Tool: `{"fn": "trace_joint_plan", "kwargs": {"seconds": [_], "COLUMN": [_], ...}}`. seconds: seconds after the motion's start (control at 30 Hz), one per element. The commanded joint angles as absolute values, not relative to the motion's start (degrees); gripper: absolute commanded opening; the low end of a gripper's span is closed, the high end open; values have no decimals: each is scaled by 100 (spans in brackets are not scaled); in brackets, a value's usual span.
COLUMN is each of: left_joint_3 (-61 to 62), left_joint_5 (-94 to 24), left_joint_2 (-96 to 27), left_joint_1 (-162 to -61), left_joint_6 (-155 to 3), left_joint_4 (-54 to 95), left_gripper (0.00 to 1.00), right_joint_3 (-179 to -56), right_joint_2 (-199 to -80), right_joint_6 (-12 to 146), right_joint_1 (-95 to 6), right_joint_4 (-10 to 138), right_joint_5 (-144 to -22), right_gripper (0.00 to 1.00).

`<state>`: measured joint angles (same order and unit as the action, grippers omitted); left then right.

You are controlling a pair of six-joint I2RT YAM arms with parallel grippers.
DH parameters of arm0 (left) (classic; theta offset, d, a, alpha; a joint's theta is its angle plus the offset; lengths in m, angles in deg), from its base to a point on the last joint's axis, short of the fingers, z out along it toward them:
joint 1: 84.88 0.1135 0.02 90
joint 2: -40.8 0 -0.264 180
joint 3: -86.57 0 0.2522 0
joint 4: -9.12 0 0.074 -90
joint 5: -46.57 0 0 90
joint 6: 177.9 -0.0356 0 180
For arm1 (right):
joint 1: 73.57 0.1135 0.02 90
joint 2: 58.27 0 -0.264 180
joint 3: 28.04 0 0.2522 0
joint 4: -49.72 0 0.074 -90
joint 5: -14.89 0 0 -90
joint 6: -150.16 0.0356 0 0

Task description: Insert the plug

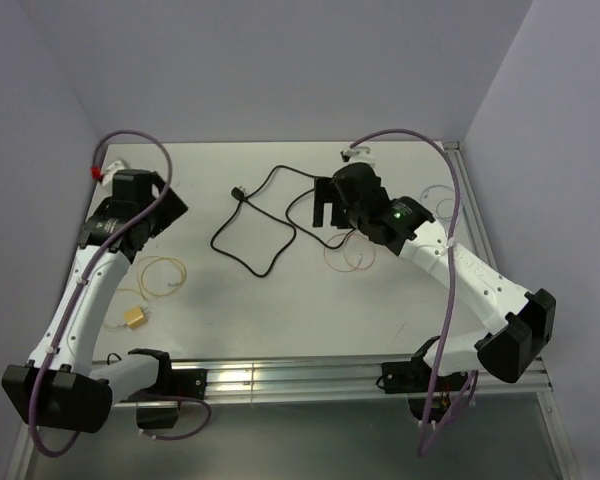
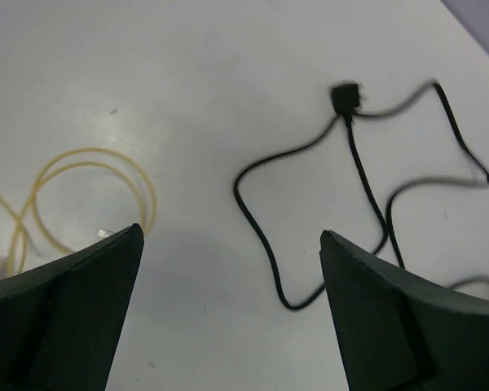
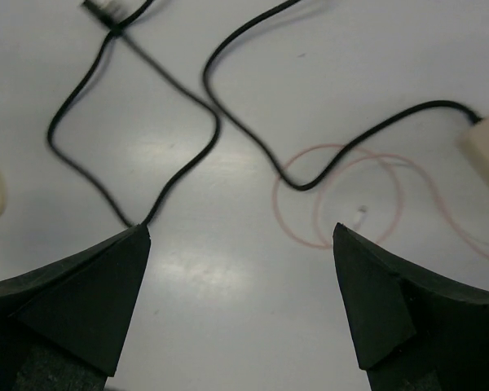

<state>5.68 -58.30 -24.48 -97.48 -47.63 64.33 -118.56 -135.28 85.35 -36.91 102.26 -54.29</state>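
- Progress: nothing of the task looks done. The plug (image 2: 345, 95) lies loose on the bench (image 1: 280, 330), toward the far middle, between the two arms, untouched and not seated in anything.
- The cable (image 3: 216, 126) trails from the plug in slack loops toward the right. In the right wrist view its other end meets a pale box (image 3: 485, 147) with a red mark.
- That box may be the socket, but no opening shows, so I cannot tell.
- Left end effector (image 2: 231, 236): fingers spread wide, nothing between them, hovering over bare bench with the plug ahead of it and apart.
- Right end effector (image 3: 241, 230): also spread wide and empty, above the cable loops, with the plug well ahead at the edge of its view.
- Left to do, as I judge it: reach and grasp the plug, find and perhaps steady the socket, line the plug up, and push it in. That is the whole job.
- Count: one plug, one black cable, one pale box.
- Count of the rest: one yellow coil (image 2: 94, 152) near the left arm, one small yellow block (image 1: 133, 317) nearer still, and one pink coil (image 3: 334, 147) by the right arm.
- A faint pale blue loop may lie further right; it is too thin to be sure.
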Motion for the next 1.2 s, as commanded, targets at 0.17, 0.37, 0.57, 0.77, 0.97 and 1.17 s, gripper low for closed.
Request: {"fn": "trace_joint_plan", "kwargs": {"seconds": [0.17, 0.37, 0.57, 0.77, 0.97, 1.17], "left_joint_3": [838, 1225, 1822, 2736, 3141, 3150], "left_joint_5": [-6540, -7084, -6919, -6330, -6320, -6215], "left_joint_2": [-2345, -2239, -2695, -2907, -3328, -4548], "left_joint_1": [-7848, -6915, -6001, -5904, -5912, -5904], "left_joint_6": [-2656, -2033, -1408, -863, -520, -511], "left_joint_4": [8448, 8747, 8888, 8309, 7974, 7702], "left_gripper": [92, 92, 86, 78, 78, 75], "right_joint_3": [-10126, -9849, -9947, -9648, -9568, -9463], "right_joint_2": [-12385, -12146, -12217, -11935, -11979, -12023], "right_joint_6": [9242, 9242, 9066, 8900, 8776, 8776], "right_joint_1": [-3508, -3385, -3165, -3147, -3147, -3147], "right_joint_4": [8801, 9010, 9371, 9178, 9178, 9143], "right_joint_5": [-7958, -7705, -7203, -7352, -7370, -7405], "right_gripper": [100, 100, 100, 100, 100, 100]}}
